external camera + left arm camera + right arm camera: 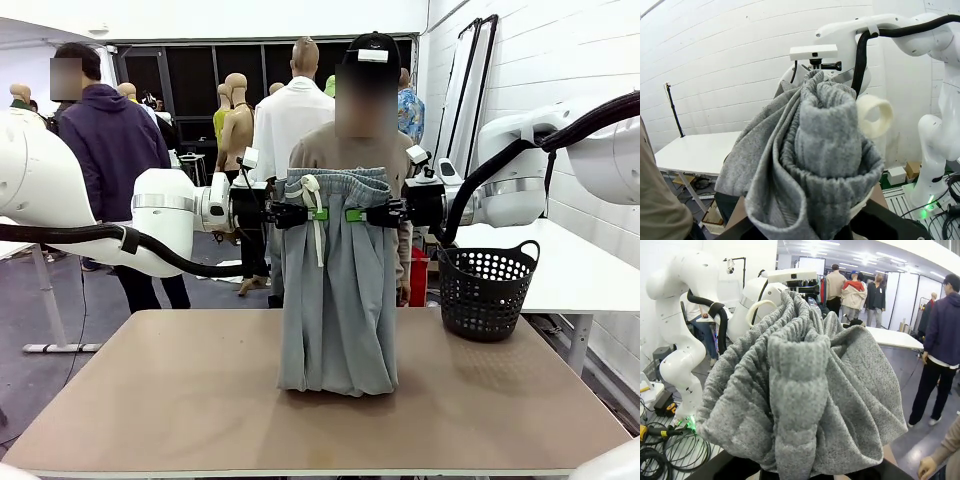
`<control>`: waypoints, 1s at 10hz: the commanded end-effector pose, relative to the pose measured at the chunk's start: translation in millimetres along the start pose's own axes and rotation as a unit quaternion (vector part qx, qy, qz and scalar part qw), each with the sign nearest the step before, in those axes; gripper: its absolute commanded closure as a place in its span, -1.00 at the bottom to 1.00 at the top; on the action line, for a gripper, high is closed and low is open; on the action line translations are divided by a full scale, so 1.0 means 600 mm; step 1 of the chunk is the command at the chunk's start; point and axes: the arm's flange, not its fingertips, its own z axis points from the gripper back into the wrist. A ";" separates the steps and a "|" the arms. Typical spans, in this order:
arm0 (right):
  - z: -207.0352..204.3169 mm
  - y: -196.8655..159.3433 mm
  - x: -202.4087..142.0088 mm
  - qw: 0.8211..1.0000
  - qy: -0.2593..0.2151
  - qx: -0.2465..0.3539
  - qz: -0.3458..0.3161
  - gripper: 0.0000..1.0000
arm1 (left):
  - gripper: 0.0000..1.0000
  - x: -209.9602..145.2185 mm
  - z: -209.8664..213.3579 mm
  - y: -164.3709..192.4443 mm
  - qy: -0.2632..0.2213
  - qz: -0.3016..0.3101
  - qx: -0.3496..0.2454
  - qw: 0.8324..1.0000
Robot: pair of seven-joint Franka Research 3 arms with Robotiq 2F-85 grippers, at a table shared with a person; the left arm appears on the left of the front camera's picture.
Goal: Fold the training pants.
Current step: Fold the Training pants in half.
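Both arms are holding the training pants [338, 300] up by the waistband above the table [180, 400]. Left gripper [312, 213] is clamping the waistband's left side, right gripper [358, 214] clamping the right side, jaws pinched on fabric. Legs are hanging straight down between them, hems resting on the tabletop beside the black basket [487, 290].

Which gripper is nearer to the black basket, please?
The right gripper. It holds the training pants up at the waistband, on the side toward the basket; the left gripper grips the waistband's far side.
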 end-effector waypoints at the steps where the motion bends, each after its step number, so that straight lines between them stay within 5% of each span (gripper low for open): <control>1: 0.000 0.000 0.004 1.000 -0.002 -0.001 0.002 1.00 | 1.00 0.003 0.000 -0.001 0.001 -0.002 0.000 1.000; 10: 0.000 0.000 0.004 1.000 -0.002 -0.001 0.002 1.00 | 1.00 0.003 0.000 -0.001 0.001 -0.002 0.000 1.000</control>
